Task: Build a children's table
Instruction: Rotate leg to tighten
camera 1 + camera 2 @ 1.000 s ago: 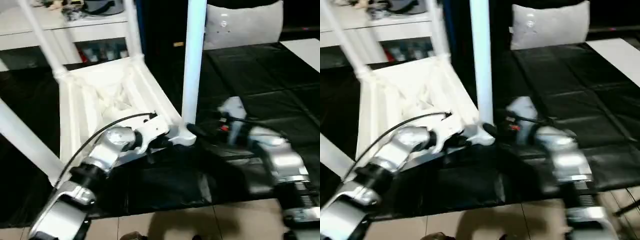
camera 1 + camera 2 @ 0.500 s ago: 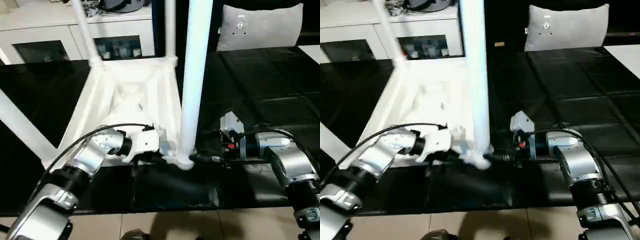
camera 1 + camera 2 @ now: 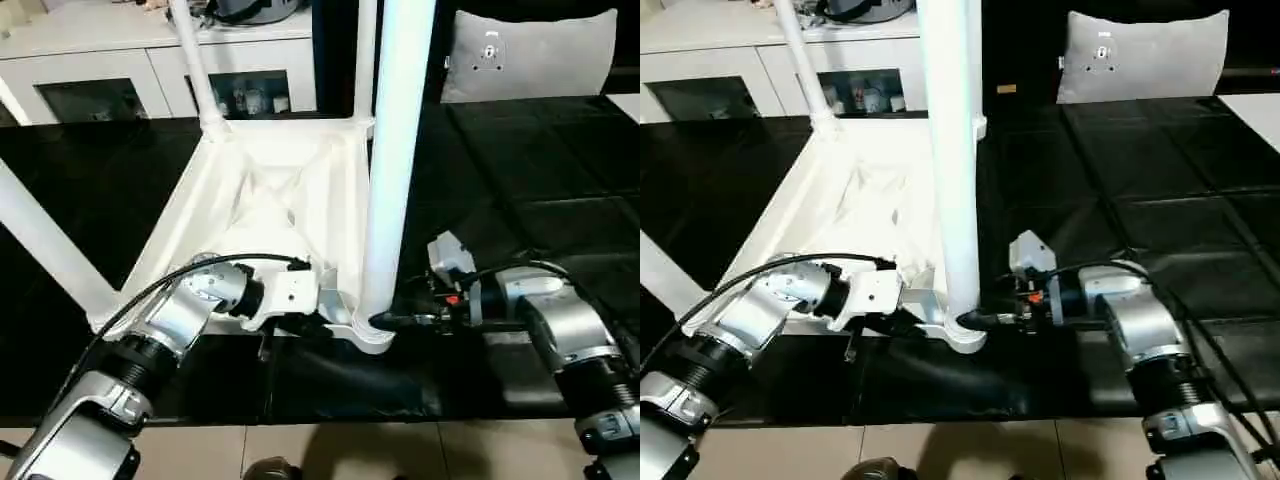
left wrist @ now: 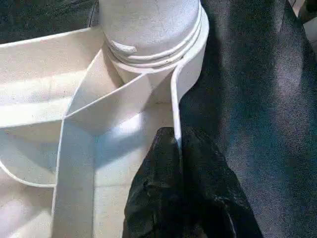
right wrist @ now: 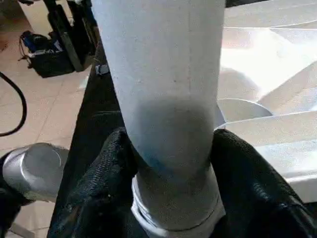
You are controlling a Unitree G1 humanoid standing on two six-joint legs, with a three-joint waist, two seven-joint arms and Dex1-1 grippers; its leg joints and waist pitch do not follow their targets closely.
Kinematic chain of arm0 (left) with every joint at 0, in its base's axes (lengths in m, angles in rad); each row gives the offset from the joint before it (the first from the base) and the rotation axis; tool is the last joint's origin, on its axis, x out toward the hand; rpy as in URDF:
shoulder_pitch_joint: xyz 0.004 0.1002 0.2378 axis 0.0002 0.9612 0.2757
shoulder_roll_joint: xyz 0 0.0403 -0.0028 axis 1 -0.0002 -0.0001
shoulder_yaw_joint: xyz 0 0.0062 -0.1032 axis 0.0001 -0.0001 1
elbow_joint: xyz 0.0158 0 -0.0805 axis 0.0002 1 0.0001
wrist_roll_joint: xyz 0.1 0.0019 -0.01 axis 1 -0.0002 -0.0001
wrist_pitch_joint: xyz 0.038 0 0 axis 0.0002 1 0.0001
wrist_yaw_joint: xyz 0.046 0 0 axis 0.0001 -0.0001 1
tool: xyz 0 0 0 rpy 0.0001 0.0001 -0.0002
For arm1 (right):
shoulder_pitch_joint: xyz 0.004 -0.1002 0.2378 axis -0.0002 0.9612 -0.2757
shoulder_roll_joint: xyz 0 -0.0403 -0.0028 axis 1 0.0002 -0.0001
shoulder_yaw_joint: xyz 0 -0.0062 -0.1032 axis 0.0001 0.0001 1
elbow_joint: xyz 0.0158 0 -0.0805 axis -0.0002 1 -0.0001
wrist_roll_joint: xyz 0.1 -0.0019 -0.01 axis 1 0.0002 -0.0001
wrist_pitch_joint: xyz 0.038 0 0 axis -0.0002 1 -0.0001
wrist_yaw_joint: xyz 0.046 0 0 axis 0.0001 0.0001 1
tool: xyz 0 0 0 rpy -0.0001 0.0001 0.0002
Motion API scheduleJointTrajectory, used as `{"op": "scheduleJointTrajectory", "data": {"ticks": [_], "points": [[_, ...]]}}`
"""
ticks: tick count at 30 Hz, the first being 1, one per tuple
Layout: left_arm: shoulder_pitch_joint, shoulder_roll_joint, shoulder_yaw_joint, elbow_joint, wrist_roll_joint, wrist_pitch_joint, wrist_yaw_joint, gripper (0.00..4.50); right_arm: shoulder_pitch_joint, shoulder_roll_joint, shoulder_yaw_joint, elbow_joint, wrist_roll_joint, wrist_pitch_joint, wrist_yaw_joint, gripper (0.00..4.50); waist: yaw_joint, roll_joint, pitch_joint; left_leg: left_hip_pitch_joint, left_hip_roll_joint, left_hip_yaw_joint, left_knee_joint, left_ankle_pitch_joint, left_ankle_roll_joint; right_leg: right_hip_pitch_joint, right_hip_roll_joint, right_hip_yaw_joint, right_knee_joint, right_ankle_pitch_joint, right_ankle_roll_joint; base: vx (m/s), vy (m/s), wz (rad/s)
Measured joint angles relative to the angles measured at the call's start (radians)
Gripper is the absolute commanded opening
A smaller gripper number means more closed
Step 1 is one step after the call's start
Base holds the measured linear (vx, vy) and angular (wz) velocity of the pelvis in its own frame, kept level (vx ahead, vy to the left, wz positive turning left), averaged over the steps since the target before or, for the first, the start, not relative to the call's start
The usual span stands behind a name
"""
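The white tabletop (image 3: 265,195) lies upside down on the black mat, ribbed underside up. Legs stand in its corner sockets. The near right leg (image 3: 395,150) rises tall in front of me. My left gripper (image 4: 176,136) is shut on the tabletop's rim (image 4: 174,94) just beside that leg's socket (image 4: 148,29). My right gripper (image 5: 171,144) comes in from the right, its black fingers (image 5: 101,168) pressed on both sides of the leg (image 5: 163,69) right above the socket. Two more legs (image 3: 195,60) stand at the far corners and one (image 3: 45,240) slants out at the near left.
A grey cushion (image 3: 530,55) leans at the back right. A white cabinet (image 3: 130,60) with glass doors stands behind the tabletop. Black padded mat (image 3: 520,180) covers the table around it. Beige tiles (image 3: 400,450) begin at the mat's near edge.
My right gripper has reached the near right leg and closed its fingers around the base. The left gripper keeps its hold on the rim. The head view has shifted.
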Motion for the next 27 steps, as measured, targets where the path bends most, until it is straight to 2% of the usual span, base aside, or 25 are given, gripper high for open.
{"op": "scheduleJointTrajectory", "data": {"ticks": [4, 10, 12, 14, 16, 19, 22, 24, 27], "points": [[0.006, 0.001, 0.000, -0.016, -0.001, 0.015, -0.001, 0.00, 0.000, 0.000, 0.000, 0.000, 0.004, 0.009, 0.006, 1.94, 0.000, 0.000, 0.000, 0.000, 0.000, 0.000, 0.000, 0.000, 0.000, 0.000, 0.000, 0.000, 0.000, 0.000, 0.000, 0.000, 0.000, 0.00], [0.019, -0.006, 0.007, -0.038, -0.016, 0.058, -0.004, 0.00, 0.011, 0.008, -0.003, -0.018, 0.013, 0.041, 0.005, 1.91, -0.002, 0.000, 0.000, 0.000, 0.000, 0.000, 0.000, 0.000, 0.000, 0.000, 0.000, 0.000, 0.000, 0.000, 0.000, 0.000, 0.000, 0.00], [0.019, -0.018, 0.021, -0.045, -0.020, 0.114, 0.003, 0.00, 0.038, 0.015, -0.016, -0.057, 0.016, 0.071, -0.034, 1.91, 0.001, -0.001, -0.001, 0.001, 0.000, 0.000, 0.000, 0.000, 0.000, 0.000, 0.000, 0.000, 0.000, 0.000, 0.000, 0.000, 0.000, 0.00], [0.015, -0.031, 0.043, -0.044, -0.011, 0.185, 0.040, 0.00, 0.045, 0.040, -0.028, -0.085, -0.001, 0.110, -0.130, 1.91, -0.007, -0.001, -0.002, 0.003, 0.000, 0.001, 0.000, 0.001, -0.002, 0.001, 0.000, 0.001, 0.001, 0.001, 0.000, 0.000, 0.000, 0.00], [0.004, -0.052, 0.057, -0.029, -0.001, 0.238, 0.097, 0.00, 0.045, 0.075, -0.042, -0.090, -0.022, 0.137, -0.231, 1.91, -0.026, -0.001, -0.002, 0.005, 0.000, 0.001, 0.000, -0.001, -0.008, 0.002, 0.000, 0.001, 0.000, 0.001, 0.000, 0.000, 0.000, 0.00], [-0.025, -0.119, 0.089, 0.017, 0.022, 0.320, 0.228, 0.00, 0.033, 0.155, -0.093, -0.089, -0.065, 0.196, -0.447, 1.90, -0.063, -0.001, -0.002, 0.009, 0.001, 0.001, 0.000, 0.000, -0.010, 0.006, 0.000, -0.001, -0.003, 0.001, 0.000, 0.000, 0.000, 0.00], [-0.060, -0.210, 0.116, 0.072, 0.043, 0.398, 0.387, 0.00, 0.002, 0.253, -0.135, -0.084, -0.124, 0.263, -0.691, 1.90, -0.110, 0.002, 0.000, 0.017, 0.005, -0.001, 0.000, 0.000, -0.010, 0.020, 0.001, -0.012, -0.017, 0.002, 0.001, 0.000, 0.000, 0.00], [-0.096, -0.269, 0.126, 0.120, 0.056, 0.430, 0.492, 0.00, -0.024, 0.321, -0.171, -0.063, -0.148, 0.285, -0.854, 1.90, -0.136, 0.004, 0.001, 0.017, 0.007, -0.002, -0.001, -0.001, -0.010, 0.025, 0.001, -0.018, -0.024, 0.003, 0.002, 0.000, 0.000, 0.00], [-0.104, -0.302, 0.127, 0.132, 0.069, 0.433, 0.555, 0.00, -0.037, 0.353, -0.178, -0.040, -0.155, 0.258, -0.949, 1.90, -0.155, 0.005, 0.002, 0.016, 0.006, -0.003, -0.002, -0.003, -0.008, 0.026, 0.001, -0.017, -0.025, 0.003, 0.003, 0.000, 0.000, 0.00]]}}
